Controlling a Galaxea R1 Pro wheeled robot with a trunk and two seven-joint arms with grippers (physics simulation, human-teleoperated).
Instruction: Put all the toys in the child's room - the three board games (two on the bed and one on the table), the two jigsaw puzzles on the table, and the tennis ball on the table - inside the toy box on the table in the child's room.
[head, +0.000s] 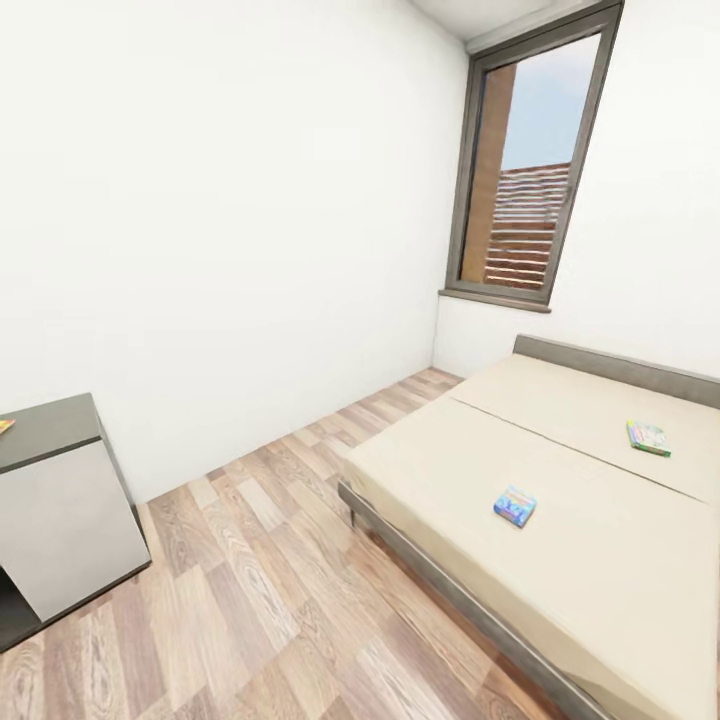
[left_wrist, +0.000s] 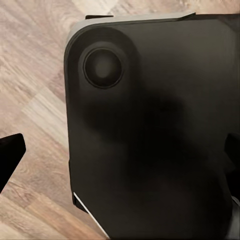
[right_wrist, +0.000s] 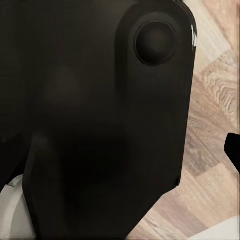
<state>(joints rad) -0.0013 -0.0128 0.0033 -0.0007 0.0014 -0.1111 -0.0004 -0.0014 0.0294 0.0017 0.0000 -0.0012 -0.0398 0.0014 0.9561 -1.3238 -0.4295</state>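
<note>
Head view: 2 board games (head: 515, 506) on bed (head: 560, 600); hands' spread/pressed state unclear, wrist cams over floor (left_wrist: 30, 100).

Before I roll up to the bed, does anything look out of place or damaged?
Nothing damaged. Two board games lie loose on the bed: the blue one near the middle and the green-edged one toward the headboard, each turned askew to the mattress edges.

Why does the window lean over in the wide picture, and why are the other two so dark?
Head view: wide lens tilts the window and stretches the bed; lighting is even, with soft shadows. Both wrist views: a dark robot part sits close, blurred, before the wood floor.
</note>
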